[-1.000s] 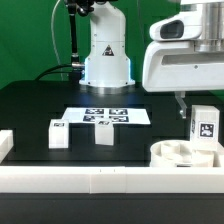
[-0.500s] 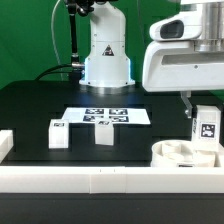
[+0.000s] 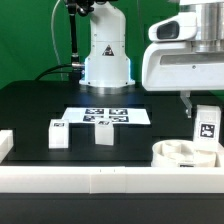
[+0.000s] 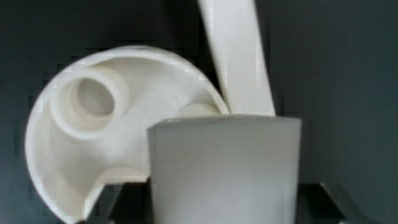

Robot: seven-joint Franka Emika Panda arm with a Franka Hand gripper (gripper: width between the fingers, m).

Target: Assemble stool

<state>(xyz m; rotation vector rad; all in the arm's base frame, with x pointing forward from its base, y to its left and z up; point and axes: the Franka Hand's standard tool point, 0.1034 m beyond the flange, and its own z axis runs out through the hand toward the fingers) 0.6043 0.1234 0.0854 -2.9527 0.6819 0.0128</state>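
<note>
Left leg (image 3: 58,133) and middle leg (image 3: 103,131) stood upright on black surface (image 3: 30,110), just before marker board (image 3: 105,116). Round seat (image 3: 172,154) lay at exterior view's right, beside front rail (image 3: 100,181). End effector (image 3: 203,112) pinched third leg (image 3: 206,130) upright over seat's rim; contact unclear.

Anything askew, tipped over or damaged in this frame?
Nothing stands out. The two loose legs stand upright and apart. The gripper holds the third leg upright over the seat, which lies flat. No part looks cracked or fallen.
</note>
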